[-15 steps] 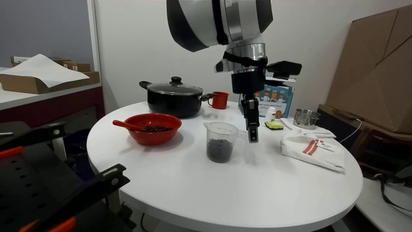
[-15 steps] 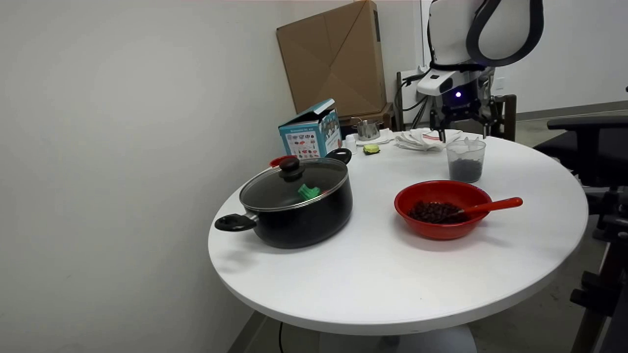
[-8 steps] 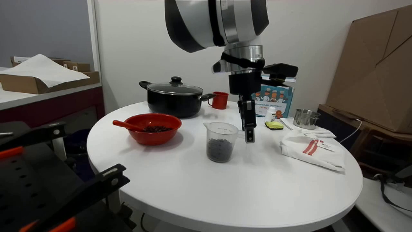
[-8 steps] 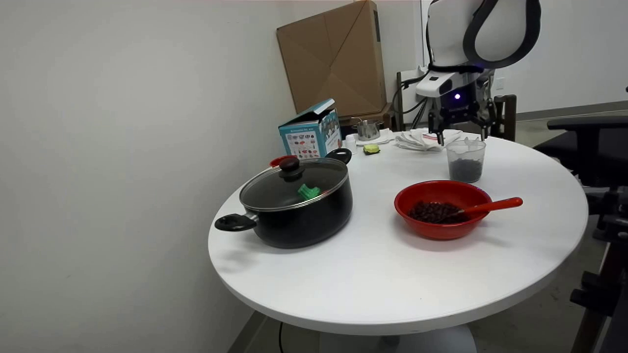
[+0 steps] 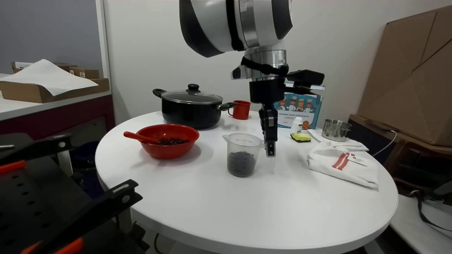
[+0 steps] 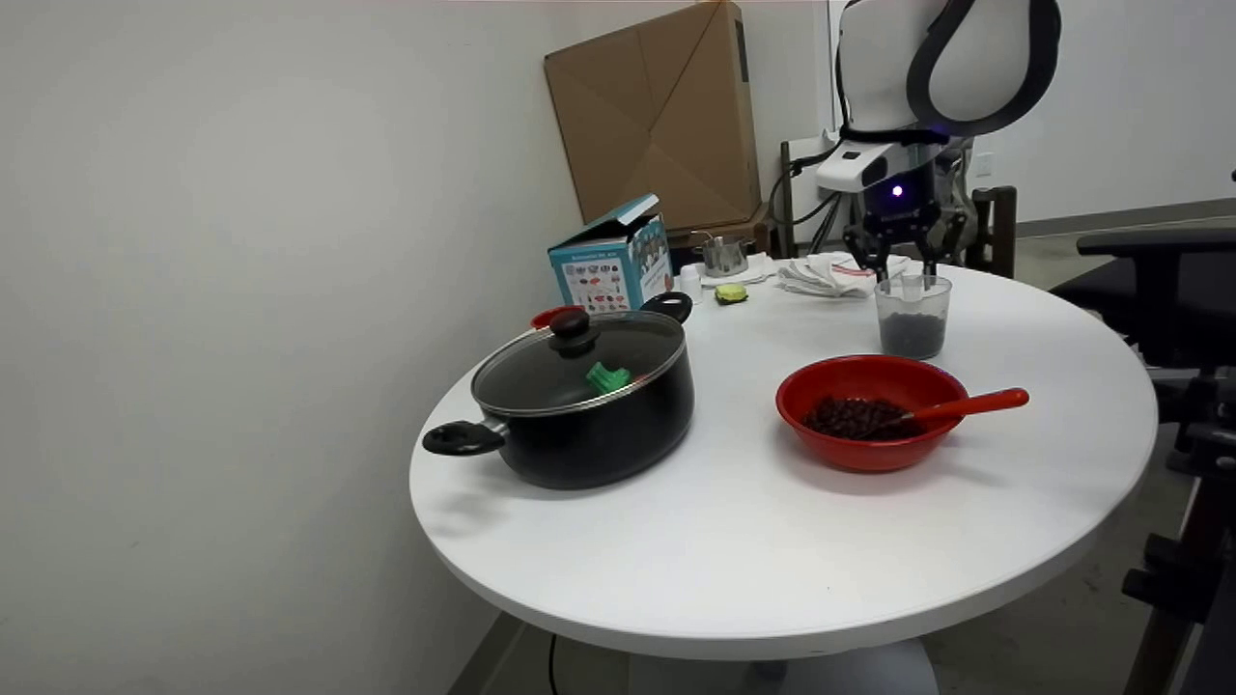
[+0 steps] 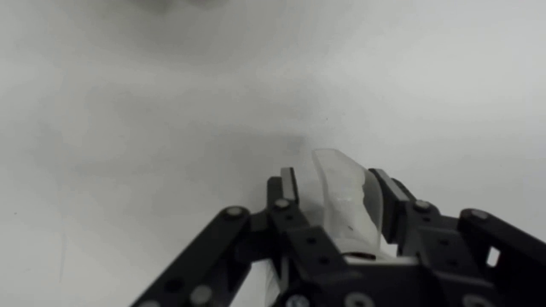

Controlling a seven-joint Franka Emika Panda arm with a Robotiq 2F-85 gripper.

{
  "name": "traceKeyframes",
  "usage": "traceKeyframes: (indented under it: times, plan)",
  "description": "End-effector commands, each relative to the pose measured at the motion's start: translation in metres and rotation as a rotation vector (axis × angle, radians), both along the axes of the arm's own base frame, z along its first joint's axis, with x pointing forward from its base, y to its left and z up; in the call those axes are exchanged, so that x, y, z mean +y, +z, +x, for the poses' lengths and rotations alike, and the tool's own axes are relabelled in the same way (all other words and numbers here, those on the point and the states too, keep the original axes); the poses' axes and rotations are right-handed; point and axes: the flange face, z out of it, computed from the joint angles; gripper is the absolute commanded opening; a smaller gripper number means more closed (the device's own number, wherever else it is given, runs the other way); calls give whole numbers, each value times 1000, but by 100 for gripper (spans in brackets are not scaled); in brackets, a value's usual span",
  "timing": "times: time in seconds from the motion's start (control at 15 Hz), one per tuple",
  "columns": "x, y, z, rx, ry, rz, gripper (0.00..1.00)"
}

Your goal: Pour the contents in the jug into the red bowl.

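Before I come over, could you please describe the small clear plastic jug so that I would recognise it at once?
On the round white table, find the wide red bowl. Near it stands the clear plastic jug, holding dark contents. Unlike the bowl and the lidded black pot, it has see-through walls.

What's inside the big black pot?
Through the glass lid of the pot, something green shows, with a bit of red beside it. The rest is hidden by the dark lid and the pot's black sides.
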Motion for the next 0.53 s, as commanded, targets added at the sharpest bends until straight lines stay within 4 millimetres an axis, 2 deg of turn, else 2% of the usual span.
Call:
traceKeyframes:
  times: [0.0,0.13,0.2,0.47]
  plan:
    - [0,1,0,6,12,7,17]
    - [1,2,0,5,14,4,10]
    - [1,3,0,5,16,3,15]
    - [2,3,0,6,20,2,15]
